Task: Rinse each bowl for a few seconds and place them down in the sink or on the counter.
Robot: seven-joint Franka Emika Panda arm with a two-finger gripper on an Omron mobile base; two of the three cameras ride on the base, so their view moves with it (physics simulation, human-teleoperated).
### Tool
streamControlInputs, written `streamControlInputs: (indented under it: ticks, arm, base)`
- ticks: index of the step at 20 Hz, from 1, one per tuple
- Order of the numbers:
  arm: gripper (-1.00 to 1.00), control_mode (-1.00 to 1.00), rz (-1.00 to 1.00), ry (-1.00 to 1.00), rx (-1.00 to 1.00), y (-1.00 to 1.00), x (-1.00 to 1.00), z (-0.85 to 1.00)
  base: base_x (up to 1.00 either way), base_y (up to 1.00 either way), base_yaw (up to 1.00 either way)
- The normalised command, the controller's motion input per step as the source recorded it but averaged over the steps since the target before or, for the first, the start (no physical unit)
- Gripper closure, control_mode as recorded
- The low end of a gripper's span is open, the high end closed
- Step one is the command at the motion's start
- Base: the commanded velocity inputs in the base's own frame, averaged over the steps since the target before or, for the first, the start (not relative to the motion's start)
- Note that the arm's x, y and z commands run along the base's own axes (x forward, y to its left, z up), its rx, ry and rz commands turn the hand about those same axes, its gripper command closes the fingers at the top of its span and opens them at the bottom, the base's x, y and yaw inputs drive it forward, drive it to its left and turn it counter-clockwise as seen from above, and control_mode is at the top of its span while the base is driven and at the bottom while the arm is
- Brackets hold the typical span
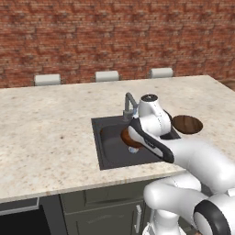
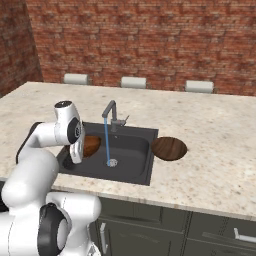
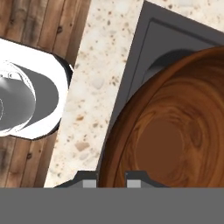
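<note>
Speckled beige stone forms the table point(image 1: 50, 133) in the left base view, broad and smooth, with a square matte black sink point(image 1: 108, 151) sunk into it and a grey angular faucet point(image 1: 129, 103) at the far rim. The white arm point(image 1: 197, 160) rises from the lower right, bends forward and reaches down over the basin, where a round reddish-brown wooden bowl point(image 1: 125, 136) peeks out at its hand; a second bowl point(image 1: 187, 124), shallow and dark with visible grain, rests on the table just right of the sink. From the right base view the arm folds in from the lower left, its wrist turned down over the sink's left half, holding the first bowl tilted on edge there, left of a thin blue stream of water point(image 2: 107, 142) falling from the faucet to the silver drain point(image 2: 112, 162); the other bowl lies flat at the sink's right rim. Seen from the hand view, the held bowl's swirling grained hollow sits close, and the gripper point(image 3: 111, 180) shows jaws narrowly set, pinching the bowl's rim between the two finger tips point(image 3: 138, 179).
</note>
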Motion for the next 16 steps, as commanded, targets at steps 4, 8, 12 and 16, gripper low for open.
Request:
streamControlInputs:
  ticks: [4, 8, 12, 16]
  arm:
    - [1.0, -1.0, 0.0, 0.0, 0.0, 0.0, 0.19, -0.01]
    - [1.0, -1.0, -0.01, 0.0, -0.01, 0.0, 0.23, -0.08]
    - [1.0, -1.0, 0.0, 0.0, 0.0, -0.01, 0.3, -0.14]
    - [1.0, -1.0, 0.0, 0.0, 0.0, 0.0, 0.26, -0.15]
  base:
    - [0.0, 0.0, 0.0]
    - [0.0, 0.0, 0.0]
    - [0.0, 0.0, 0.0]
    - [0.0, 0.0, 0.0]
